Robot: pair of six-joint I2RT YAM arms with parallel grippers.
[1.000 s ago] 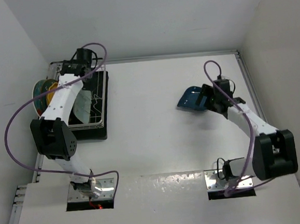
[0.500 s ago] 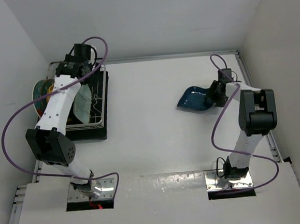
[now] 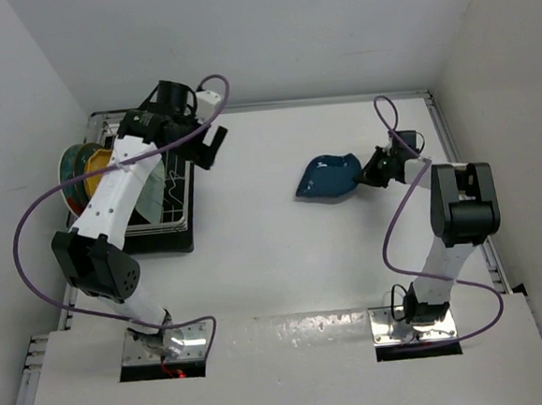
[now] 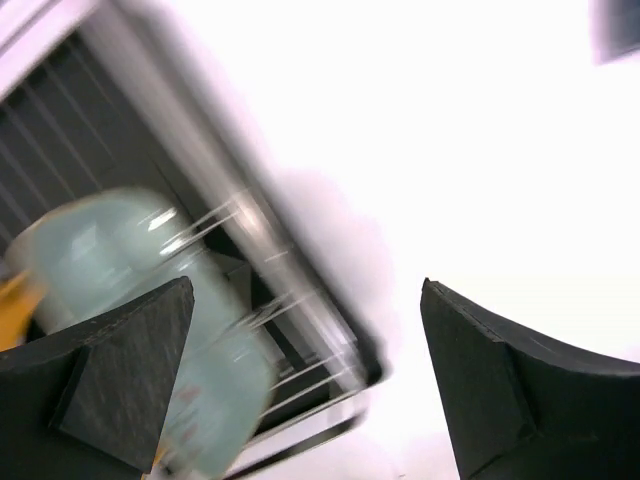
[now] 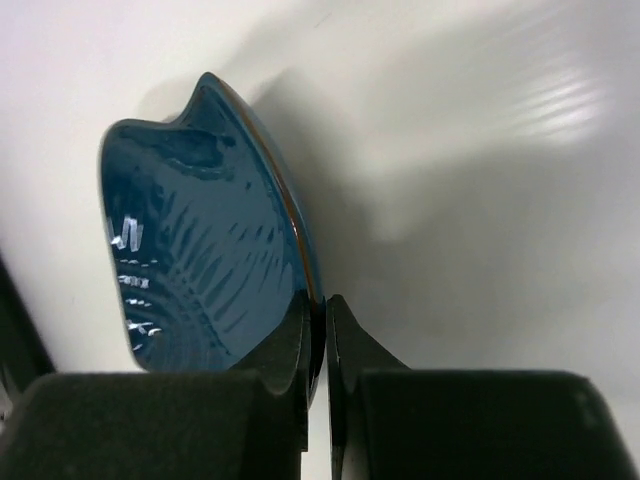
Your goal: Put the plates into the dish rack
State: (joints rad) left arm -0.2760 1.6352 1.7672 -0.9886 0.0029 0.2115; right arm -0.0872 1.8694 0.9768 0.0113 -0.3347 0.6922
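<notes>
Top view: white table point(image 3: 285, 258), white walls. The dark blue leaf-shaped ceramic plate point(image 3: 325, 177) sits right of centre, well apart from the silver wire dish rack point(image 3: 182, 187) at far left.

Left wrist view, blurred: left gripper point(image 4: 305, 300) jaws wide apart; a pale mint tray point(image 4: 120, 260) stands in the rack.

Right wrist view: right gripper point(image 5: 318, 315) clamped on the tilted plate's rim.

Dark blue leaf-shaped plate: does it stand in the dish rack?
No, the right gripper pinches the dark blue plate by its rim, far to the right of the dish rack.
</notes>
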